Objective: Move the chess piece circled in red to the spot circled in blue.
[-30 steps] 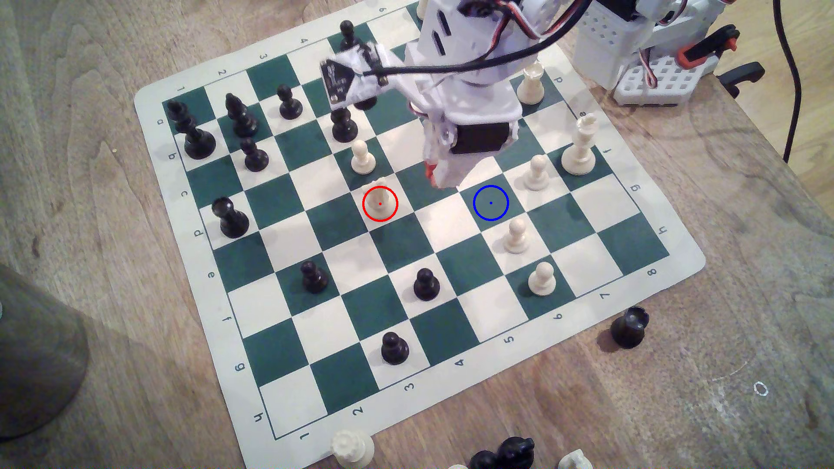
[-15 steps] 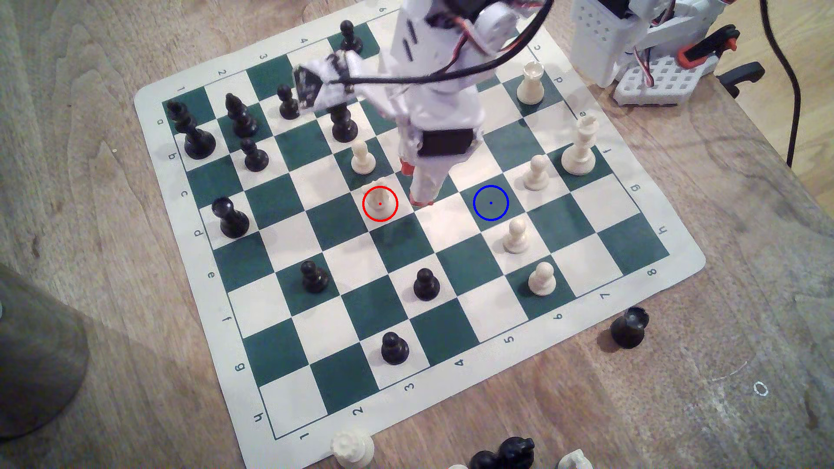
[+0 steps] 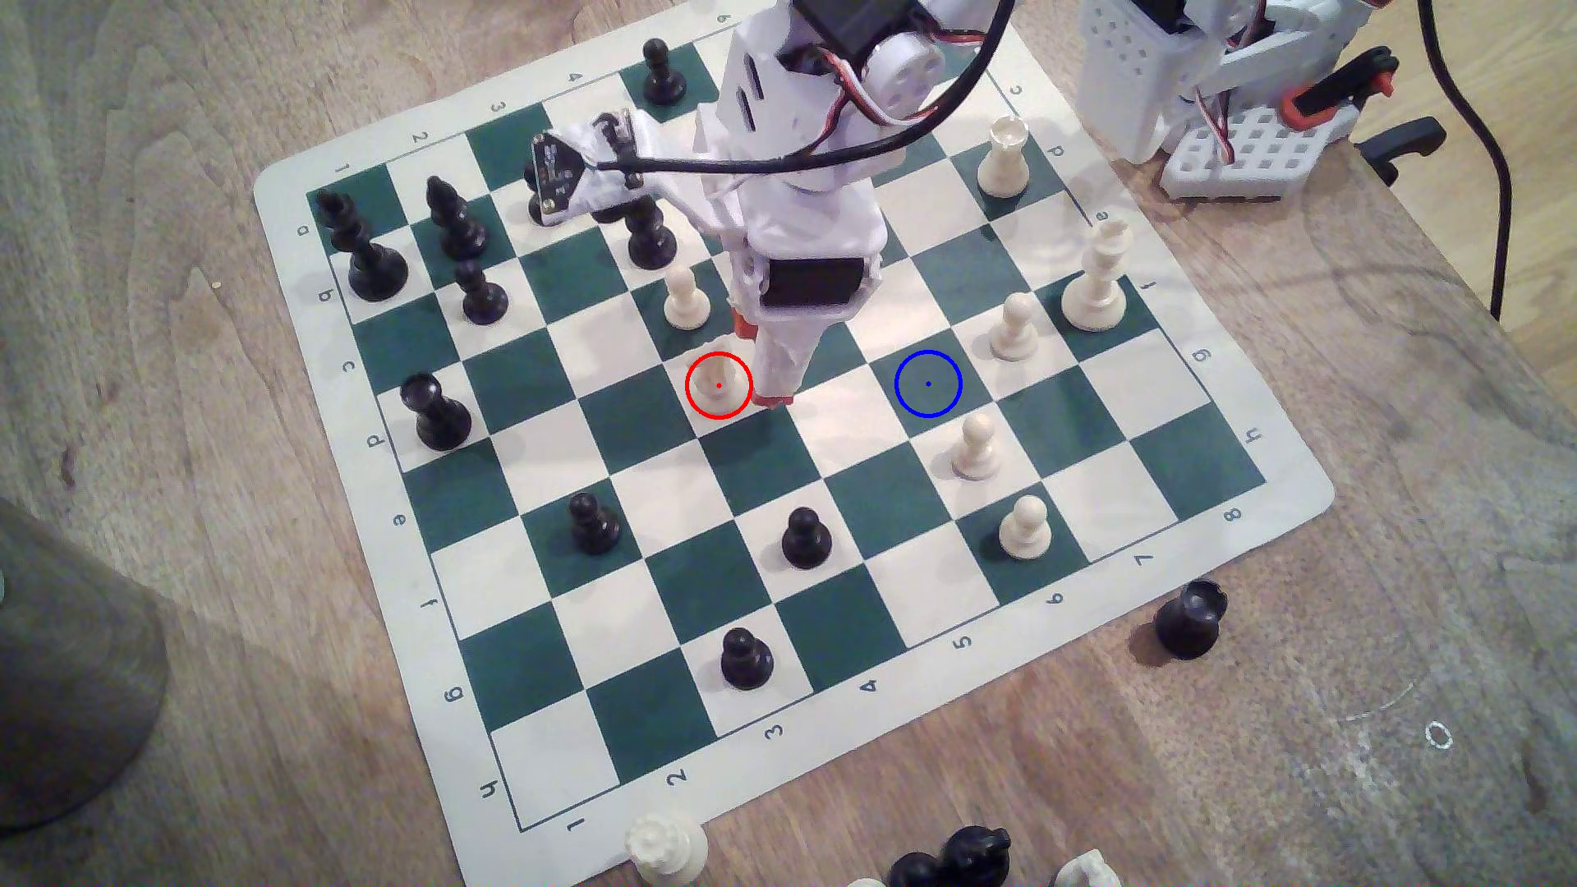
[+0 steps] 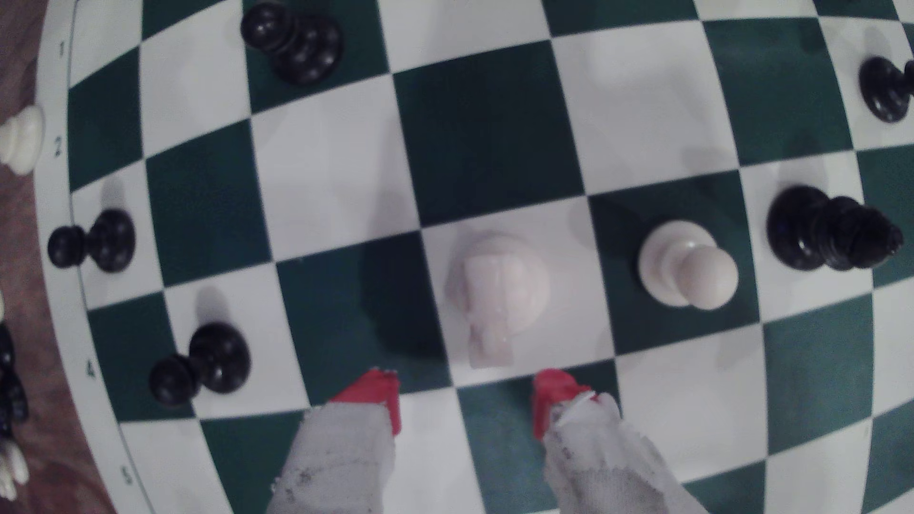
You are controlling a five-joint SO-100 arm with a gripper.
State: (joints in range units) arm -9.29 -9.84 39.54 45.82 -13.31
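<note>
The claw [image 4: 465, 395] is seen spread, red-tipped fingers [image 4: 376, 390] apart with nothing between them. The chess piece [image 3: 717, 379] is found upright on its red-ringed white square, just beside the claw on the exterior view's left; in the wrist view it [image 4: 497, 291] lies just ahead of the gap, roughly centred, untouched. The spot [image 3: 928, 384] is left bare, on the claw's right in the exterior view.

Green-and-white chequered board [image 3: 546, 443], cream-white chess piece [image 3: 717, 375], red-tipped white claw [image 4: 467, 390], black pawns [image 3: 802, 537]
</note>
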